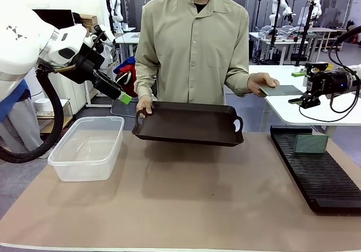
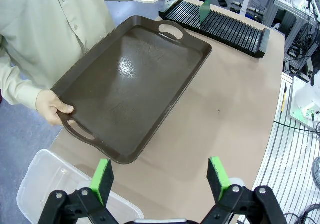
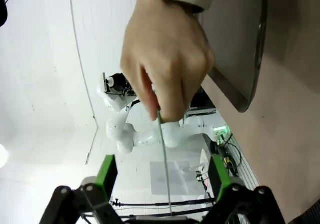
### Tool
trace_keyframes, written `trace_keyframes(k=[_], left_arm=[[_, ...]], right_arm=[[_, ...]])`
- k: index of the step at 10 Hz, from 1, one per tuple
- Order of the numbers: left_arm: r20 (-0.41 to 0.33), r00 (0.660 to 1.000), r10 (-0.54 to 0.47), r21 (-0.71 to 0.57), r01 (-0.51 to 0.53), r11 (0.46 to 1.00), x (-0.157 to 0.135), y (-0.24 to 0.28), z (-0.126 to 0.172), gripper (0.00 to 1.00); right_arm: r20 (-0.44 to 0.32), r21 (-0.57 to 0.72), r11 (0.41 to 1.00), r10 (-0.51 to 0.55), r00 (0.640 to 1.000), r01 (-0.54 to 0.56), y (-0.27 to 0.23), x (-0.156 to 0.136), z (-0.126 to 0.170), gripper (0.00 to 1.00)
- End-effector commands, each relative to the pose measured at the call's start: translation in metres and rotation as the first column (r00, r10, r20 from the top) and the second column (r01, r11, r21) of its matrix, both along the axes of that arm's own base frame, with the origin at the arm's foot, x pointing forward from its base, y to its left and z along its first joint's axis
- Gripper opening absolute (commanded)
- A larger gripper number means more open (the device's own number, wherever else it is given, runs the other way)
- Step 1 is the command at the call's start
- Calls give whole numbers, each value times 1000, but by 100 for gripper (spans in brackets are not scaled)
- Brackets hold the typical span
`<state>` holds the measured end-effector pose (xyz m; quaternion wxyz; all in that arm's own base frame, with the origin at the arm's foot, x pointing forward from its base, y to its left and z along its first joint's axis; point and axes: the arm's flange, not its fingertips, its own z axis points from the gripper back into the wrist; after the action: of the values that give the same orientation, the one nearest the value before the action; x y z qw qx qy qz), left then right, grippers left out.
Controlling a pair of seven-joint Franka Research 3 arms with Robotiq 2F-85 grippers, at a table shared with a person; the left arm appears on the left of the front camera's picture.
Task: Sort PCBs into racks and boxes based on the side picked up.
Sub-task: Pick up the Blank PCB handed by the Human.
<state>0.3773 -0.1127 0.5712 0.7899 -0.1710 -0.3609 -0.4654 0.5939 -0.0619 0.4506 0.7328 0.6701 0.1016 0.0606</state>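
Right claw (image 1: 298,101): jaws spread, nothing clamped. One PCB (image 3: 161,134) sits edge-on in the gap, clear of both pads (image 3: 107,176). The person's hand (image 3: 167,58) pinches it at the far end. Left claw (image 2: 160,176): spread as well, empty, up above the far corner of the clear box (image 1: 87,147) on the left. Second PCB (image 1: 311,144) stands upright in a far slot of the black rack (image 1: 316,176) on the right. The person's other hand (image 1: 144,104) holds a brown tray (image 1: 192,125) lifted over the tan worktop (image 1: 186,201). Lab benches (image 1: 269,36) stand further back in the room.
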Motion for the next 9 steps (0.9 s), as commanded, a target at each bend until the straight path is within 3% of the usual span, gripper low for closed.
trace_keyframes(k=[1, 2, 4, 5, 7, 9], left_arm=[[-3, 1000, -6, 3, 6, 1000, 0, 1, -2, 100], [-3, 1000, -6, 3, 6, 1000, 0, 1, -2, 100], [-3, 1000, -6, 3, 6, 1000, 0, 1, -2, 100], [-3, 1000, -6, 3, 6, 1000, 0, 1, -2, 100], [-3, 1000, -6, 3, 6, 1000, 0, 1, -2, 100], [-3, 1000, -6, 3, 6, 1000, 0, 1, -2, 100]], right_arm=[[9, 47, 997, 62, 998, -62, 1, 10, 1, 41], [6, 50, 996, 74, 997, -74, 3, 9, 0, 0], [18, 54, 996, 76, 997, -77, 2, 9, 2, 0], [25, 51, 996, 75, 997, -76, 1, 9, 2, 15], [34, 64, 994, 83, 996, -85, 2, 9, 2, 0], [48, 69, 994, 86, 995, -90, 1, 10, 3, 0]])
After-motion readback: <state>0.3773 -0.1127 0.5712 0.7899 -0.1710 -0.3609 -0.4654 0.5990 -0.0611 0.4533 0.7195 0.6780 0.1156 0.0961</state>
